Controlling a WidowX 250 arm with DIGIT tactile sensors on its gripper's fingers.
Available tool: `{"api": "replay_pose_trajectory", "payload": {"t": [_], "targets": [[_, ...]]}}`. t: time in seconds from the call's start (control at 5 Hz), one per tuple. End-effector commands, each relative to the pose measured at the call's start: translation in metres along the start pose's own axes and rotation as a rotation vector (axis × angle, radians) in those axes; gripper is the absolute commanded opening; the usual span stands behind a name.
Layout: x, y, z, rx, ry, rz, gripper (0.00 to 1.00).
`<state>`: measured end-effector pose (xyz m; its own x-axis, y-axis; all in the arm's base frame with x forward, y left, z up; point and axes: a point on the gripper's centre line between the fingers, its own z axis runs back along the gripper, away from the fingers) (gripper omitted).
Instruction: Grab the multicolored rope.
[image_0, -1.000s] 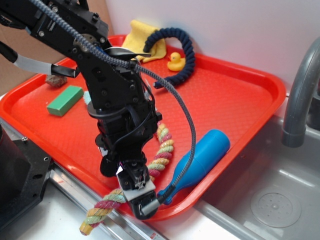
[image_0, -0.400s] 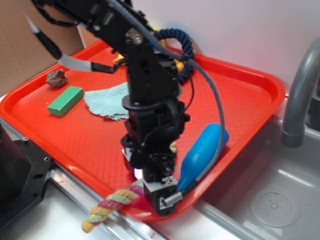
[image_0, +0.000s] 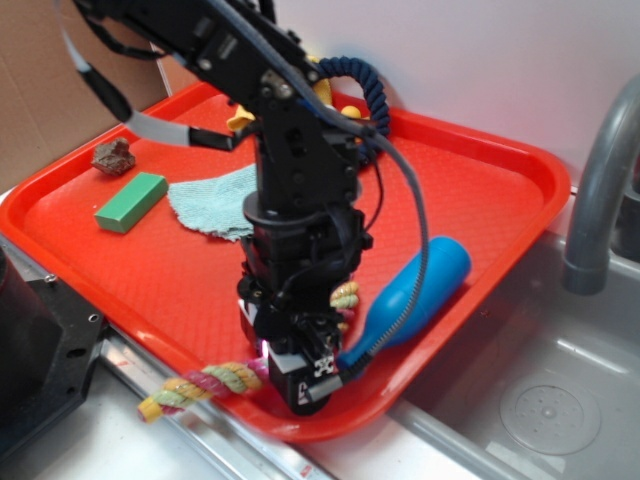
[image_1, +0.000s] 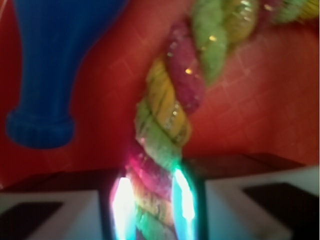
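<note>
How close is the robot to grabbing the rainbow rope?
Very close. The gripper is down on the tray, and the wrist view shows the multicolored rope running between its fingers. Left: a clear lift; the rope's end hangs over the tray edge.

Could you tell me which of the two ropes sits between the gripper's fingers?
The multicolored rope, twisted pink, yellow and green; the navy rope lies at the tray's far edge.

A red tray (image_0: 480, 190) lies beside a steel sink (image_0: 540, 400), with a grey faucet (image_0: 598, 190) at the right. On the tray, a blue bottle (image_0: 415, 290) lies on its side near the front right edge. A green block (image_0: 130, 201) sits at the left, a brown lump (image_0: 113, 156) behind it, a light blue cloth (image_0: 212, 203) just beside the block. A navy rope (image_0: 357, 82) curves at the back.
</note>
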<state>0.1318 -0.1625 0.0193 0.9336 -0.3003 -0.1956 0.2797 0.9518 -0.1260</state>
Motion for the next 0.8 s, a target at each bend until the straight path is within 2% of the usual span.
{"api": "replay_pose_trajectory", "payload": {"t": [0.0, 0.2, 0.4, 0.6], "targets": [[0.001, -0.005, 0.072, 0.032, -0.051, 0.001, 0.00], [-0.013, 0.011, 0.124, 0.024, -0.123, 0.111, 0.00], [-0.030, 0.024, 0.170, 0.001, -0.106, 0.237, 0.00], [-0.049, 0.042, 0.190, -0.026, -0.143, 0.398, 0.00]]}}
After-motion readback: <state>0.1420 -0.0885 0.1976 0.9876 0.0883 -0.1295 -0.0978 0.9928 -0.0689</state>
